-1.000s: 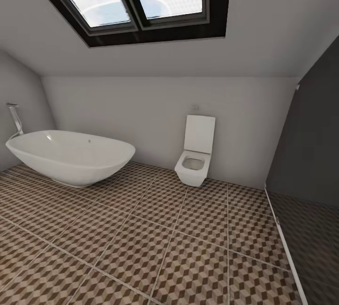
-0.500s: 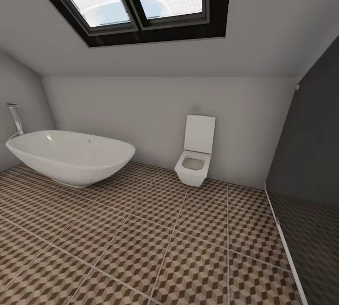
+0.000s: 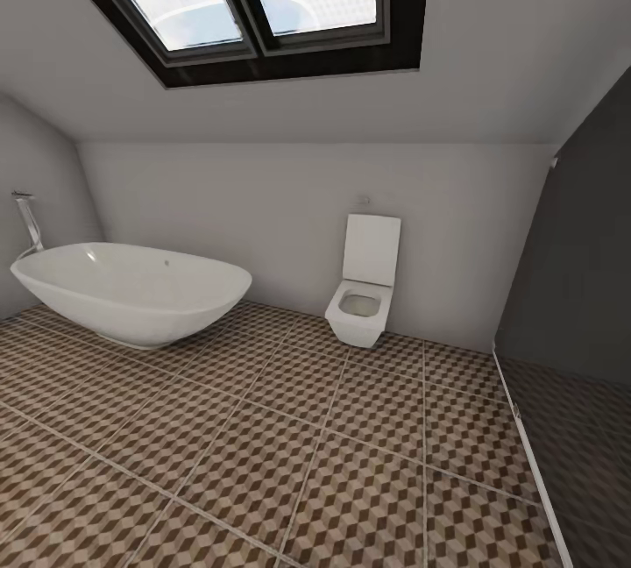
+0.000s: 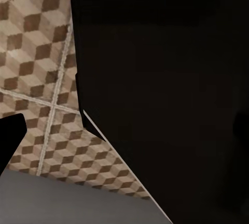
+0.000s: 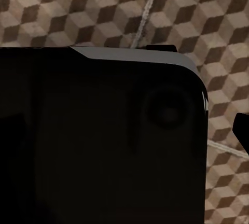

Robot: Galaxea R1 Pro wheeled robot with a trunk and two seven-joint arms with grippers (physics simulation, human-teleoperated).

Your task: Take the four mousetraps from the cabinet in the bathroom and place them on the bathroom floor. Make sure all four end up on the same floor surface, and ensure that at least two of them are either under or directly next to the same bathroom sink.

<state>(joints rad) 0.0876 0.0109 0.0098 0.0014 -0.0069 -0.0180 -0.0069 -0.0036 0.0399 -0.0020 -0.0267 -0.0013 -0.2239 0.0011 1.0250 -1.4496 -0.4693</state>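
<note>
While the head camera faces the tub at 9 o'clock and toilet at 12, floor lies below; mousetraps, cabinet unseen; finger state cannot be told.

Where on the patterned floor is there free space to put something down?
The bathroom floor lies bare across the foreground, bordered by the bathtub on the left, the toilet at the back and the dark shower area on the right. Nothing crowds it.
</note>
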